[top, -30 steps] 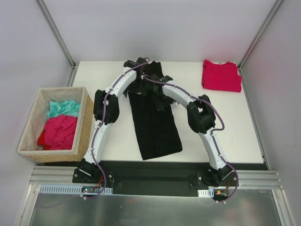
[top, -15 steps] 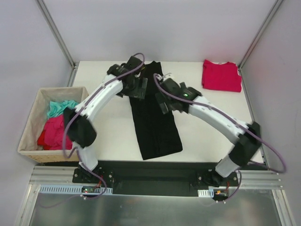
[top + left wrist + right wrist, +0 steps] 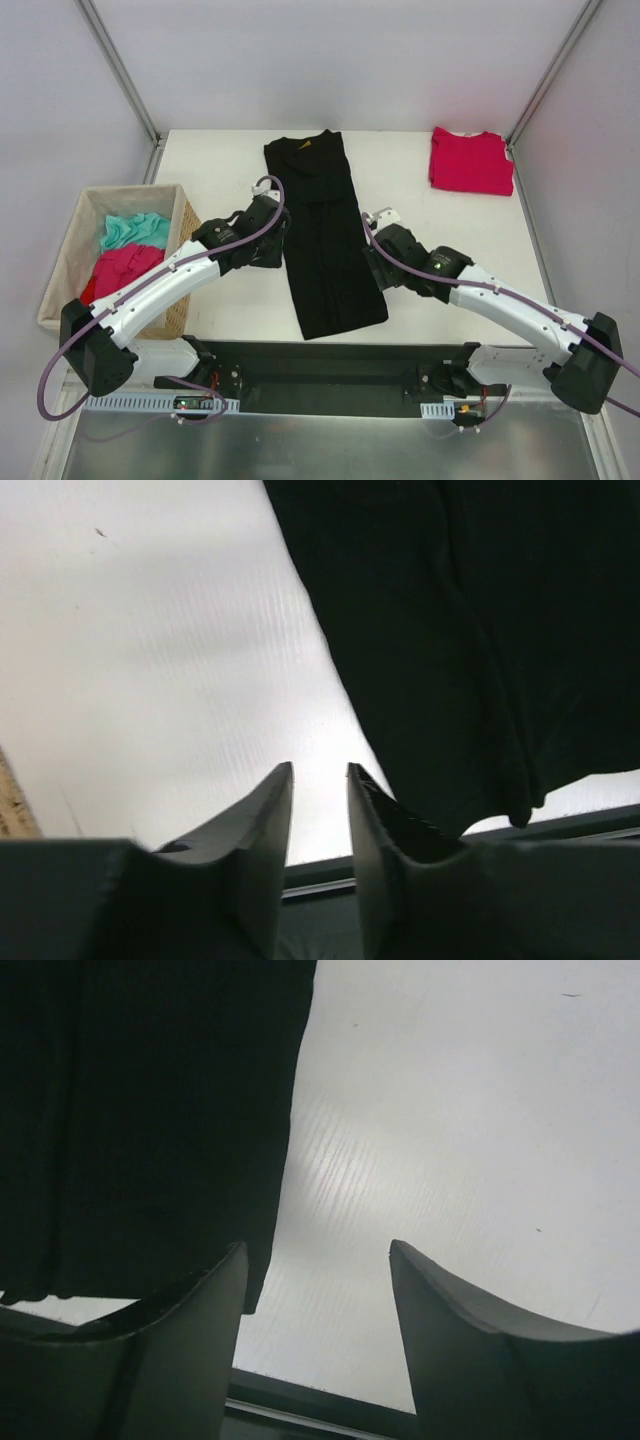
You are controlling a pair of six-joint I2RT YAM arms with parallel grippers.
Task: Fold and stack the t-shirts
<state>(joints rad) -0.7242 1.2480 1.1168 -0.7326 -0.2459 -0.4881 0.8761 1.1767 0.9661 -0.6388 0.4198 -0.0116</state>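
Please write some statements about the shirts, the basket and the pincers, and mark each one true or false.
1. The black t-shirt lies as a long strip across the middle of the table. True.
2. The red t-shirt lies on top of the black one. False: it lies apart, folded, at the far right corner.
3. The right pincer grips the black t-shirt. False: its jaws are apart and empty, beside the shirt's right edge.
4. The basket holds teal cloth and pink cloth. True.

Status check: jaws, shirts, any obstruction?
Left jaws nearly closed, empty; right jaws open, empty. Black t-shirt flat in long fold, jaws flanking it. Red t-shirt folded far right. Nothing blocking.
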